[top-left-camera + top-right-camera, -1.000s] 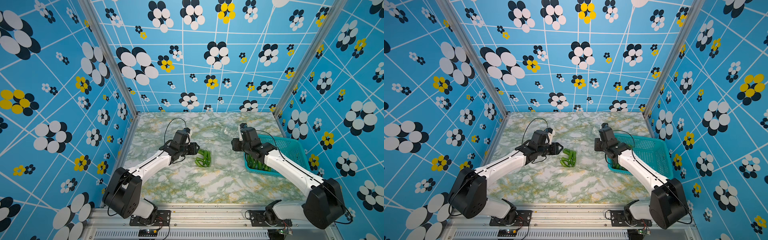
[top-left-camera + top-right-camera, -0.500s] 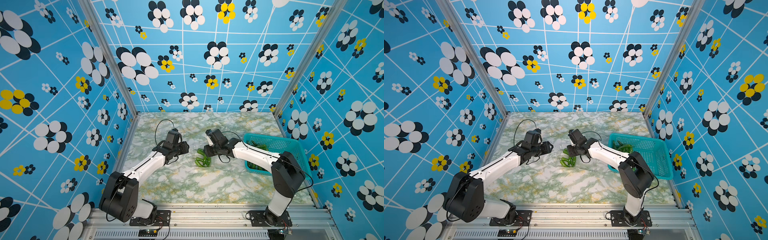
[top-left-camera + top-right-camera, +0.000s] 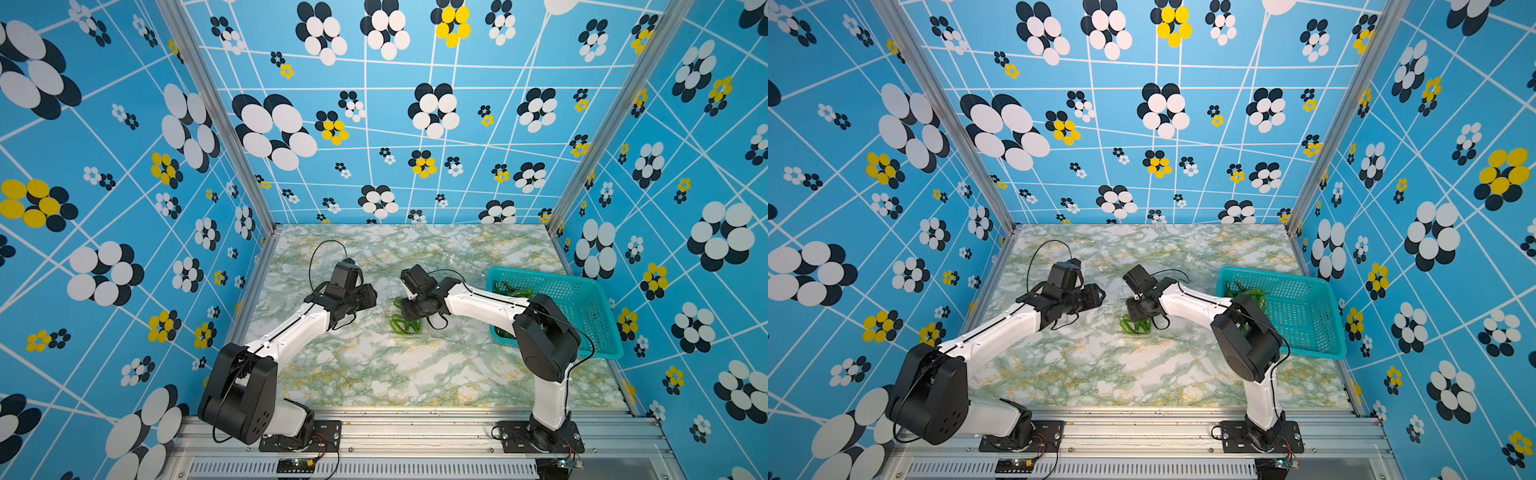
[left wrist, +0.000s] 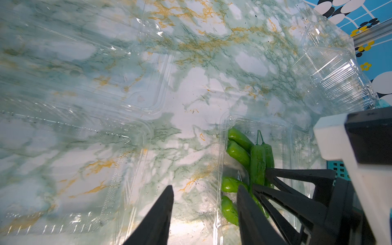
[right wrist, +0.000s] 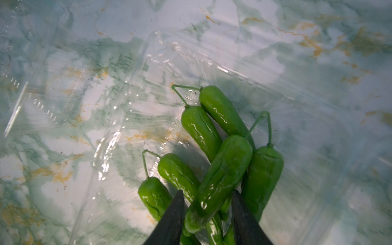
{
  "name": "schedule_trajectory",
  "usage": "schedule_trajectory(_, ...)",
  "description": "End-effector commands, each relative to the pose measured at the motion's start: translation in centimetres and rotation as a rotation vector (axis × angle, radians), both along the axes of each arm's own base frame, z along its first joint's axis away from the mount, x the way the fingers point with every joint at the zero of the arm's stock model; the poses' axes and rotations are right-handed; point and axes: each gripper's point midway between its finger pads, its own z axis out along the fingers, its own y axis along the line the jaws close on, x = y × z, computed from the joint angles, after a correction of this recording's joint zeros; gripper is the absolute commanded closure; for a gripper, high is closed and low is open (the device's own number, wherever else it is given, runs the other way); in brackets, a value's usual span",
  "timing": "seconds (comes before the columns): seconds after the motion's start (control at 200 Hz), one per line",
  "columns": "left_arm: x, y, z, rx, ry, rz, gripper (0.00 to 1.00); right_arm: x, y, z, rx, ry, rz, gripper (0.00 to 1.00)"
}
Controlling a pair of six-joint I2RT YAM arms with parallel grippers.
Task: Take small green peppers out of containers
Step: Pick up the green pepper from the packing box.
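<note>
Several small green peppers (image 3: 405,325) (image 3: 1136,326) (image 5: 201,129) lie in an open clear container (image 4: 219,148) (image 5: 161,63) at the table's middle. My right gripper (image 3: 406,311) (image 3: 1134,312) (image 5: 206,194) points down into the bunch. It is open, its jaws standing close on either side of one pepper's tip. My left gripper (image 3: 372,297) (image 3: 1100,296) (image 4: 204,188) is open just left of that container, with the container's rim running between its fingers. More peppers (image 3: 515,291) (image 3: 1250,296) lie in the teal basket.
The teal basket (image 3: 582,299) (image 3: 1304,309) stands at the right edge. One clear container (image 3: 461,262) (image 4: 335,80) with nothing in it lies behind it. Two more opened clear containers (image 4: 106,84) (image 4: 74,169) lie flat on the marble near my left gripper.
My right arm has swung from the basket leftward to the peppers in the middle container. My left gripper has drawn back a little to the left.
</note>
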Motion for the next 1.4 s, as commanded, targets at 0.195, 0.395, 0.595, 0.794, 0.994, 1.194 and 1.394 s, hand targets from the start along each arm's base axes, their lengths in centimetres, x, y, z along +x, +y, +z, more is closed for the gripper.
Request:
schedule_trajectory(0.195, -0.4, 0.1, -0.2, -0.018, 0.014, 0.002, 0.5, 0.2, -0.7, -0.8, -0.063, 0.014, -0.029, 0.65)
schedule_trajectory(0.395, -0.3, -0.1, -0.3, -0.027, 0.016, -0.008, 0.5, 0.2, -0.4, -1.4, -0.068, 0.026, -0.022, 0.71)
schedule_trajectory(0.595, -0.2, -0.5, -0.4, -0.043, 0.016, -0.023, 0.5, 0.4, -0.6, -1.2, -0.081, 0.015, -0.022, 0.9)
schedule_trajectory(0.794, -0.2, -0.9, -0.4, -0.059, 0.006, -0.037, 0.51, 0.3, -0.6, 0.6, -0.058, -0.024, 0.009, 1.0)
schedule_trajectory(0.994, -0.5, -2.8, 1.0, -0.084, -0.067, -0.113, 0.51, 0.7, -1.9, 4.9, -0.037, -0.172, 0.022, 1.0)
schedule_trajectory(1.194, -1.4, -6.1, 2.3, -0.064, -0.142, -0.233, 0.51, 2.5, -8.1, 9.9, -0.196, -0.446, -0.151, 1.0)
schedule_trajectory(1.394, -3.6, -10.8, 3.8, -0.002, -0.24, -0.419, 0.53, 3.0, -17.2, 14.0, -0.418, -0.648, -0.478, 1.0)
